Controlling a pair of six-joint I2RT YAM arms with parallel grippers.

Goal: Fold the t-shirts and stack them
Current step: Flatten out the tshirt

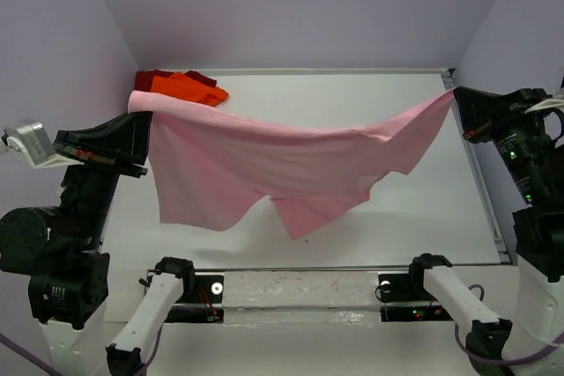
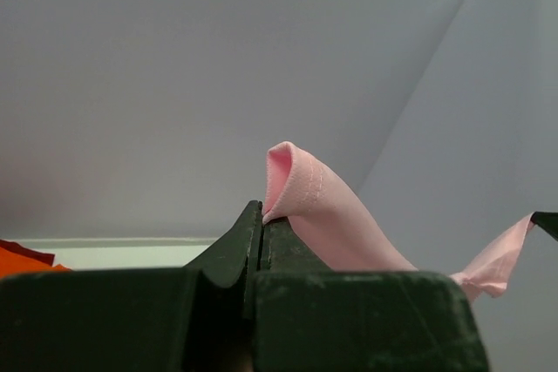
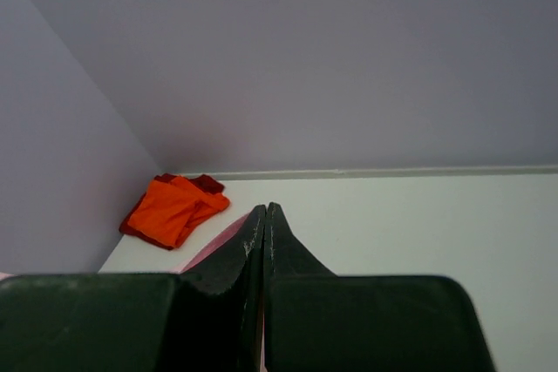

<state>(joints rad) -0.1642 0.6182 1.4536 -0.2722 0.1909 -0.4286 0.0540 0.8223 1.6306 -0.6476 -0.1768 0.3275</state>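
Observation:
The light pink t-shirt (image 1: 264,165) hangs in the air, stretched between my two grippers above the table. My left gripper (image 1: 137,112) is shut on its left corner; in the left wrist view the pink hem (image 2: 301,189) curls out above the closed jaws (image 2: 261,215). My right gripper (image 1: 458,99) is shut on its right corner; in the right wrist view pink cloth (image 3: 209,250) shows just left of the closed jaws (image 3: 264,215). The orange t-shirt (image 1: 187,89) lies folded on the dark red t-shirt (image 1: 150,78) in the far left corner, and both show in the right wrist view (image 3: 170,208).
The white table (image 1: 423,217) is enclosed by pale lilac walls at the back and sides. A metal rail (image 1: 300,286) with the arm bases runs along the near edge.

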